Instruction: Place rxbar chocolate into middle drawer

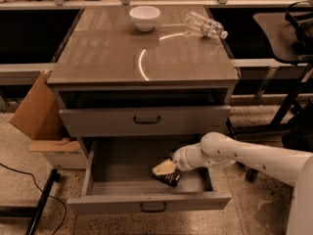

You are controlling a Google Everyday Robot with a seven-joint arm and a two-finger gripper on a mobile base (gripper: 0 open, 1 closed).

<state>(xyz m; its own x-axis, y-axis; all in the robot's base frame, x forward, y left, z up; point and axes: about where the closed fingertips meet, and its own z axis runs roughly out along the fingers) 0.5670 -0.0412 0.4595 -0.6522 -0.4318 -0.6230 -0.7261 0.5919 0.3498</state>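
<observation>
- The pincer (165, 169) sits low inside the pulled-out middle drawer (146, 202), toward its right half, at the end of the white arm (244, 155) reaching in from the right.
- We see the rxbar chocolate (169, 179) directly under the pincer's pale tip, touching it or very nearly, and down at the drawer floor near the front panel.
- We cannot tell whether the pincer is grasping the bar or has released it.
- Above the open drawer, the taller drawer front (146, 123) with its dark handle is closed.
- On the cabinet's surface (112, 58), a white bowl (145, 17) stands at the far edge, and a clear plastic bottle (204, 27) lies on its side at the far right corner, well apart from the bowl.
- A cardboard box (36, 111) leans against the cabinet's left side.
</observation>
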